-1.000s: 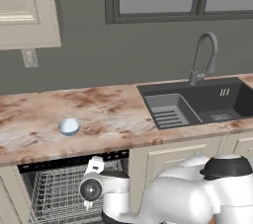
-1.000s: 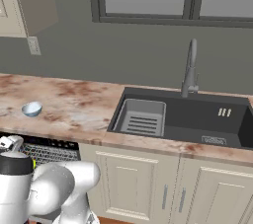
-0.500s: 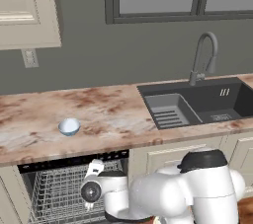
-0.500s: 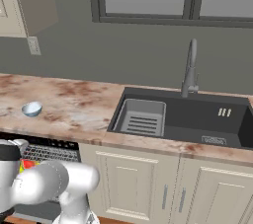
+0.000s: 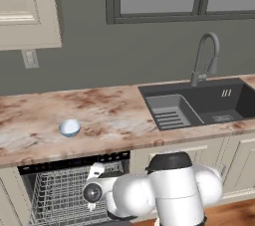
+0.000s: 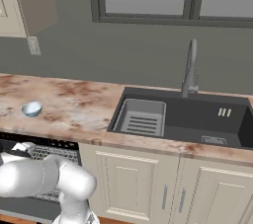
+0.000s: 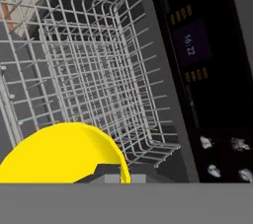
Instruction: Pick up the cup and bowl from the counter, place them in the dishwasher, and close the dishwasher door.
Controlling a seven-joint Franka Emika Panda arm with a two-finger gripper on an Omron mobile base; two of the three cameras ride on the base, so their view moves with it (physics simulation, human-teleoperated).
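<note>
In the hand view the yellow cup [image 7: 62, 155] sits right at my gripper [image 7: 116, 174], which is shut on the cup's rim. Just beyond it is the wire-grid rack [image 7: 99, 70] of the open dishwasher, with the black control strip [image 7: 191, 45] to the right. My wrist [image 5: 93, 190] hangs low in front of the rack [image 5: 60, 192]. The pale blue-white bowl [image 5: 69, 128] [image 6: 31, 109] stands upright on the marbled counter [image 5: 109, 113] [image 6: 74, 99], above the dishwasher [image 6: 49, 153]. My arm partly hides the dishwasher door.
A dark grey sink [image 5: 199, 103] [image 6: 183, 117] with a tall faucet [image 5: 205, 56] lies to the right of the counter. Cream cabinet doors [image 6: 148, 188] stand under the sink. A wall cabinet [image 5: 25, 8] hangs at upper left.
My arm's elbow and body have swung left and lower in front of the dishwasher, while the wrist stayed by the rack. The bowl has not moved.
</note>
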